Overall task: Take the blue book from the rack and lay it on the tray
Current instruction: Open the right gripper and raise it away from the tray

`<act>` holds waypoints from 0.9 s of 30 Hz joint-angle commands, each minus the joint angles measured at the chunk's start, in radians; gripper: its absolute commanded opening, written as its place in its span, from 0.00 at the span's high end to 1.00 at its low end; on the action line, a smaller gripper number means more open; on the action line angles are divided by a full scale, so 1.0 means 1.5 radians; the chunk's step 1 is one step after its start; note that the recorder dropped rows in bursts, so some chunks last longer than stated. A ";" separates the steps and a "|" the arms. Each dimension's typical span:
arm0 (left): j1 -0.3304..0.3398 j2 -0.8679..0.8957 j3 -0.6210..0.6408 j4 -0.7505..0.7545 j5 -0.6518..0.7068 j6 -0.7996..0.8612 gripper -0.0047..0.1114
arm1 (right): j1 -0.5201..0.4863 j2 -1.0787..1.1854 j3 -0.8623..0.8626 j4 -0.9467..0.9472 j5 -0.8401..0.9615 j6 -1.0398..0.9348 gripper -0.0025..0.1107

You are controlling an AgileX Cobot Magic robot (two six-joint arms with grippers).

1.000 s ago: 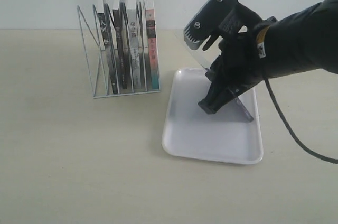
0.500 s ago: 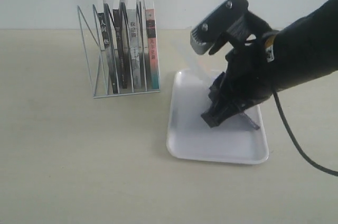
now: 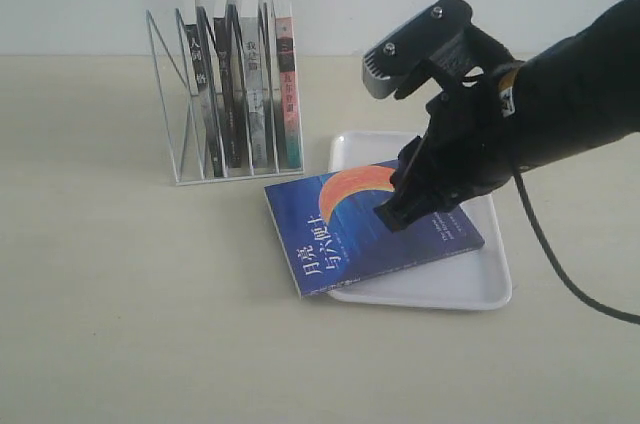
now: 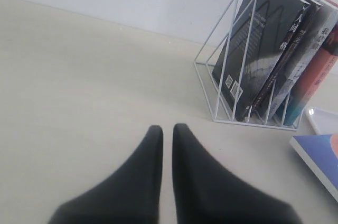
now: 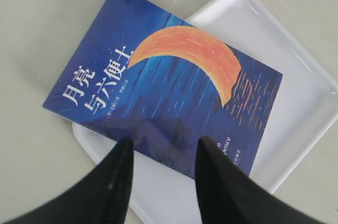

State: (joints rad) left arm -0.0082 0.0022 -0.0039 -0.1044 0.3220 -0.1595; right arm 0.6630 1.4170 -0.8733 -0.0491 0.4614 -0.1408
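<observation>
The blue book (image 3: 360, 229) with its orange crescent moon lies flat, cover up, across the white tray (image 3: 470, 289), and its left part overhangs the tray's left rim onto the table. In the right wrist view the blue book (image 5: 163, 81) fills the middle over the tray (image 5: 296, 102). My right gripper (image 5: 165, 145) hovers open above the book's near edge with nothing between its fingers; it shows in the exterior view as the right gripper (image 3: 395, 212). My left gripper (image 4: 167, 131) is shut and empty, low over bare table, apart from the white wire rack (image 4: 232, 76).
The rack (image 3: 225, 104) stands left of the tray and holds several upright books, black-spined ones and a pink-and-teal one (image 3: 287, 94). A black cable (image 3: 560, 279) trails from the right arm. A pale wall runs behind the table.
The book, held upright on the tray before, has dropped flat, cover up. The right gripper has let go and opened. The tray shifted slightly right.
</observation>
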 commanded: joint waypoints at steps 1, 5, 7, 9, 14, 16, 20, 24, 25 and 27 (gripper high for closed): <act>-0.002 -0.001 0.003 -0.001 -0.006 0.003 0.91 | -0.003 -0.046 -0.026 0.013 0.037 0.007 0.69; -0.002 -0.001 0.003 -0.001 -0.006 0.003 0.91 | -0.003 -0.117 -0.026 -0.001 0.049 0.043 0.98; -0.002 -0.001 0.003 -0.001 -0.006 0.003 0.91 | -0.003 -0.153 -0.024 -0.013 0.046 0.071 0.98; -0.002 -0.001 0.003 -0.001 -0.006 0.003 0.91 | -0.004 -0.190 -0.020 -0.050 0.045 0.112 0.98; -0.002 -0.001 0.003 -0.001 -0.006 0.003 0.91 | -0.004 -0.254 -0.016 -0.100 0.069 0.198 0.98; -0.002 -0.001 0.003 -0.001 -0.006 0.003 0.91 | -0.004 -0.272 -0.016 -0.097 0.069 0.198 0.98; -0.002 -0.001 0.003 -0.001 -0.006 0.003 0.91 | -0.004 -0.289 -0.016 -0.097 0.069 0.199 0.98; -0.002 -0.001 0.003 -0.001 -0.006 0.003 0.91 | -0.004 -0.292 -0.016 -0.097 0.069 0.199 0.98; -0.002 -0.001 0.003 -0.001 -0.006 0.003 0.91 | -0.004 -0.292 -0.016 -0.097 0.069 0.199 0.98; -0.002 -0.001 0.003 -0.001 -0.006 0.003 0.91 | -0.004 -0.292 -0.016 -0.097 0.069 0.199 0.98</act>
State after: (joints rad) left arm -0.0082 0.0022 -0.0039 -0.1044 0.3220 -0.1595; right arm 0.6597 0.9870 -0.9037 -0.1892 0.5628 0.1583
